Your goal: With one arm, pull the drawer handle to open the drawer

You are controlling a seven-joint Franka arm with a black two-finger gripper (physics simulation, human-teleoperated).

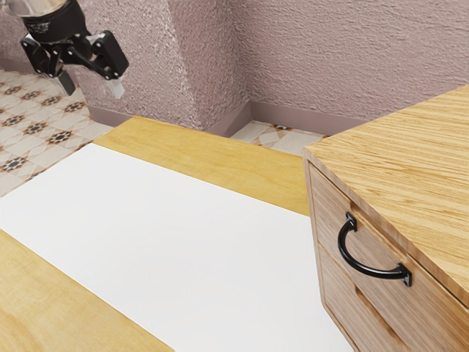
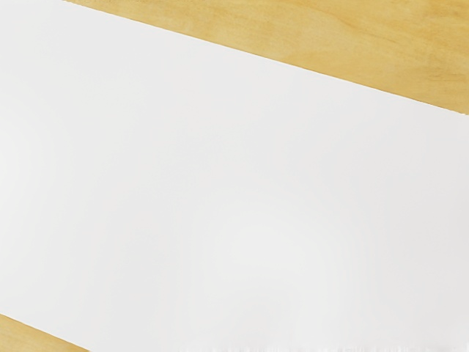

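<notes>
Gripper: the black two-finger gripper (image 1: 91,82) hangs high at 10 o'clock in the exterior view, its fingers spread wide with nothing between them.
Handle: the black curved metal drawer handle (image 1: 343,248) sits at 4 o'clock, on the upper drawer front (image 1: 381,246) of the light oak cabinet (image 1: 410,161), well apart from the gripper.
Drawer: it looks shut, its front flush with the drawer below.
Under the hand: the white rectangular sheet (image 2: 220,183) lying on the pale wooden table (image 1: 205,154).
Done: nothing that shows; the handle is untouched.
Left: by my reading, the whole job. The gripper must cross toward 4 o'clock, descend, close on the handle, then pull outward.
</notes>
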